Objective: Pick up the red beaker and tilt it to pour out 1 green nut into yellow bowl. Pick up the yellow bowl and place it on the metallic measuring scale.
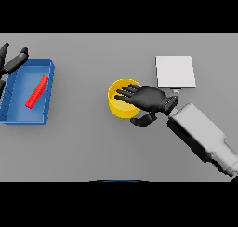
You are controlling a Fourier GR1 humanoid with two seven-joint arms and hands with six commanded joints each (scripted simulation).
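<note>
The yellow bowl [122, 105] sits on the grey counter [83, 142] near the middle, and the right hand [148, 99] lies spread over its rim, fingers straight and reaching across the opening, thumb hanging loose below beside the bowl's wall. Just beyond the wrist, up and to the right, rests the pale square measuring scale [175, 71], close to the bowl but apart from it. Far left, a blue tray [48, 86] holds the red beaker [37, 91] lying aslant. The left hand [14, 61], fingers loose, shows at the tray's upper corner.

A plain grey table [93, 147] fills the view under even light
</note>
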